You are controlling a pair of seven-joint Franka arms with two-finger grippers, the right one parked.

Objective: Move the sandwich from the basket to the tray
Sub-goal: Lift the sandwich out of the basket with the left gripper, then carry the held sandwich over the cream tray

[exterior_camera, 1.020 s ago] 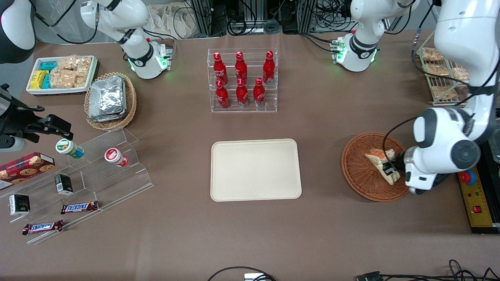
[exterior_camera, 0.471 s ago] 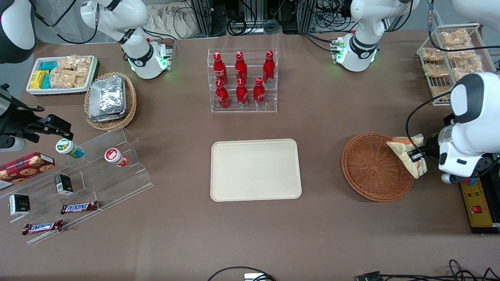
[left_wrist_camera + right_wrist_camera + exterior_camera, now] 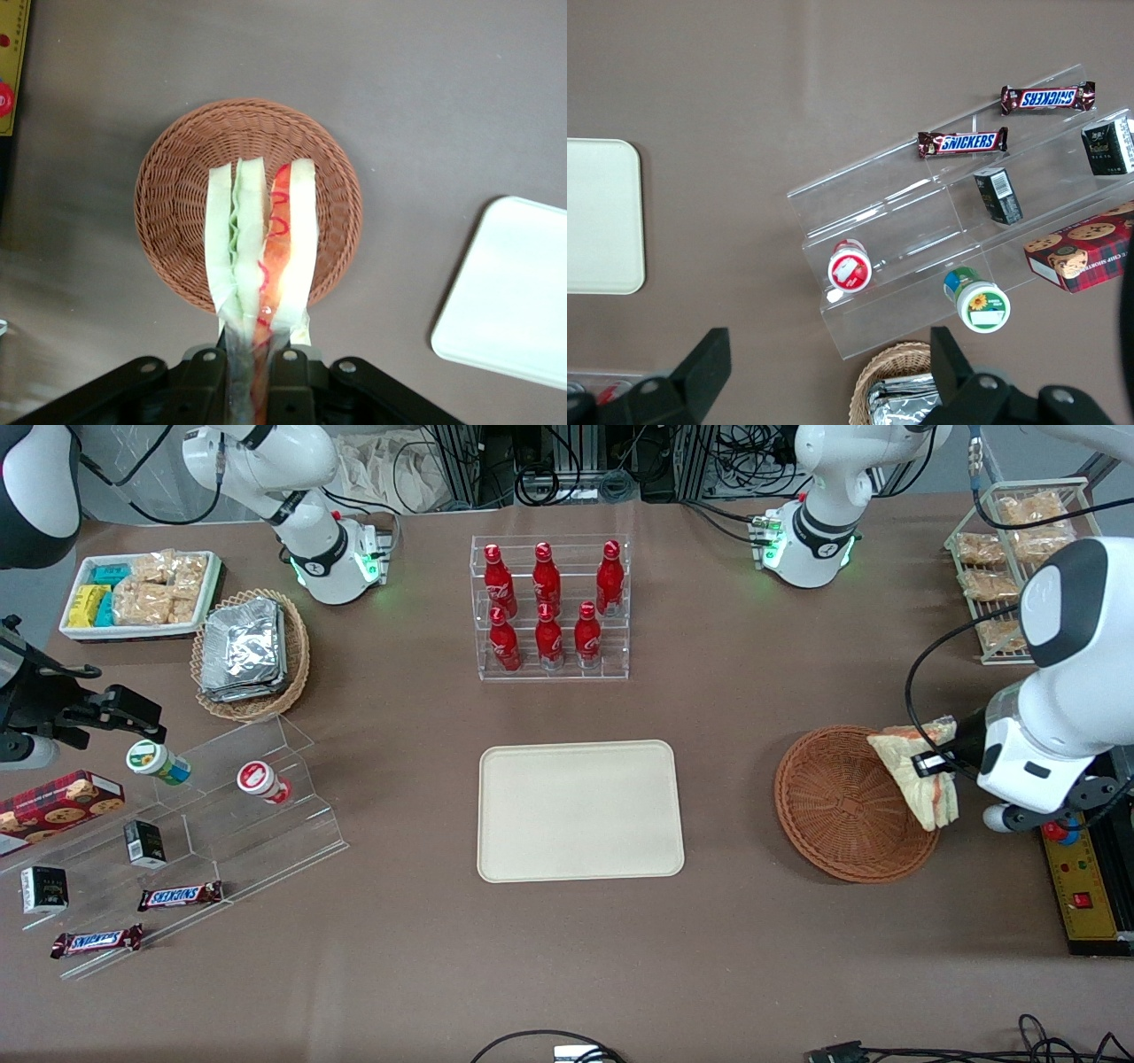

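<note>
My left gripper [image 3: 930,763] is shut on the sandwich [image 3: 917,779], a pale bread wedge with red and green filling, and holds it in the air above the working-arm edge of the reddish-brown wicker basket [image 3: 837,806]. In the left wrist view the sandwich [image 3: 261,239] hangs edge-on between the fingers [image 3: 211,372], with the empty basket [image 3: 173,199] below it. The cream tray [image 3: 580,810] lies flat in the middle of the table, empty, toward the parked arm's end from the basket; its corner shows in the left wrist view [image 3: 509,301].
A clear rack of red bottles [image 3: 549,607] stands farther from the front camera than the tray. A wire rack of snack bags [image 3: 1010,558] and a yellow control box [image 3: 1085,886] sit by the working arm. A tan basket of foil packets [image 3: 248,651] and acrylic shelves [image 3: 190,833] lie toward the parked arm's end.
The sandwich has been lifted out of the basket in the shut gripper. It first swung toward the working arm's end, then shifted slightly back over the basket's edge and farther from the front camera.
</note>
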